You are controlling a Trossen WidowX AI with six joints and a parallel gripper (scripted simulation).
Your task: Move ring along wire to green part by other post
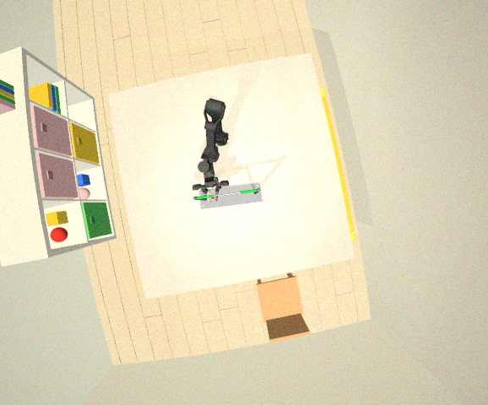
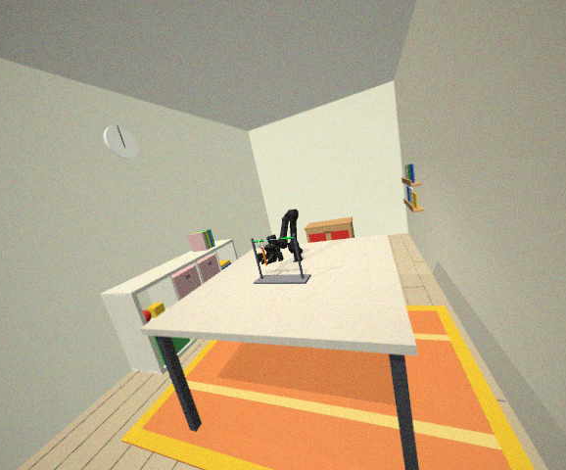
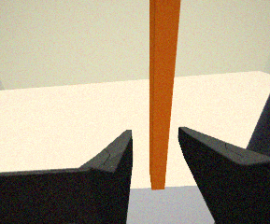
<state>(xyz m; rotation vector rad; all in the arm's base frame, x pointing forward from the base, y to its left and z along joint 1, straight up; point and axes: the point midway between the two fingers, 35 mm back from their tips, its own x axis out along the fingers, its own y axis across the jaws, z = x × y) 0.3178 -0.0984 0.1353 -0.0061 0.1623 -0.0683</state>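
Your gripper [image 3: 155, 140] stood open astride the orange handle [image 3: 163, 93], not yet gripping; next you needed to close squarely on it.

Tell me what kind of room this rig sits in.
Probably a home study or playroom: a white table on an orange rug, a cubby shelf holding bins and toy blocks, and a wall clock.
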